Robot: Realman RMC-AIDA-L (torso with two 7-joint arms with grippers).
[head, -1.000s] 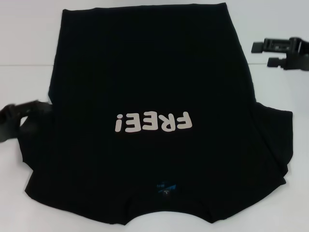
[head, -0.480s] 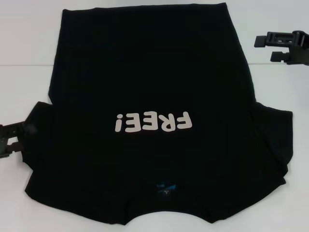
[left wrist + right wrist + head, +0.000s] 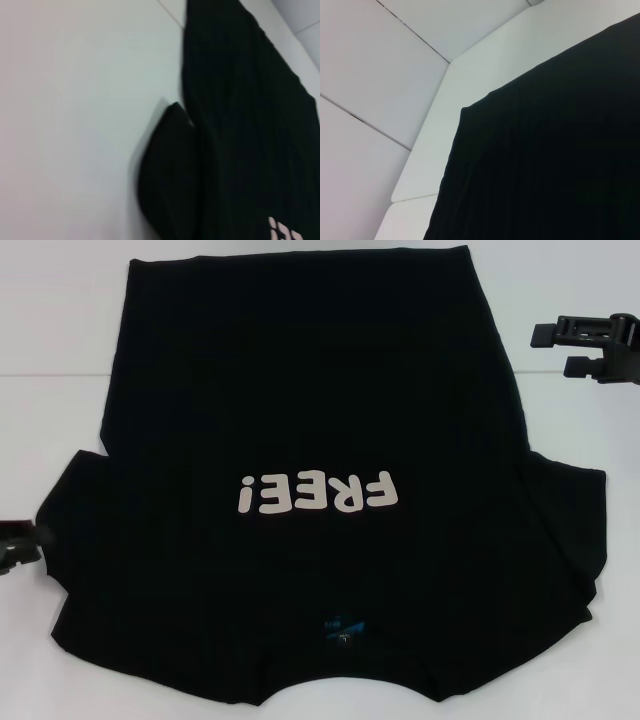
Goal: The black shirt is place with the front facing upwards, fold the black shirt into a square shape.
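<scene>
The black shirt point(image 3: 310, 420) lies spread flat on the white table, front up. Its off-white "FREE!" letters point(image 3: 318, 493) read upside down to me, and its blue neck label point(image 3: 340, 628) is near my edge. My left gripper point(image 3: 22, 545) sits at the far left edge of the head view, just beside the left sleeve point(image 3: 75, 500), closing and holding nothing. My right gripper point(image 3: 562, 350) hovers open over bare table, right of the shirt's far hem. The left wrist view shows the sleeve point(image 3: 170, 170); the right wrist view shows the hem corner point(image 3: 545, 150).
White table point(image 3: 60, 360) surrounds the shirt on the left, right and far sides. The right wrist view shows the table's far edge point(image 3: 420, 192) and white wall panels point(image 3: 375, 65) beyond. The shirt's collar end reaches the near edge of the head view.
My left gripper has drawn back from the left sleeve, toward me and out to the left edge of view. My right gripper shifted slightly right. The shirt lies as before.
</scene>
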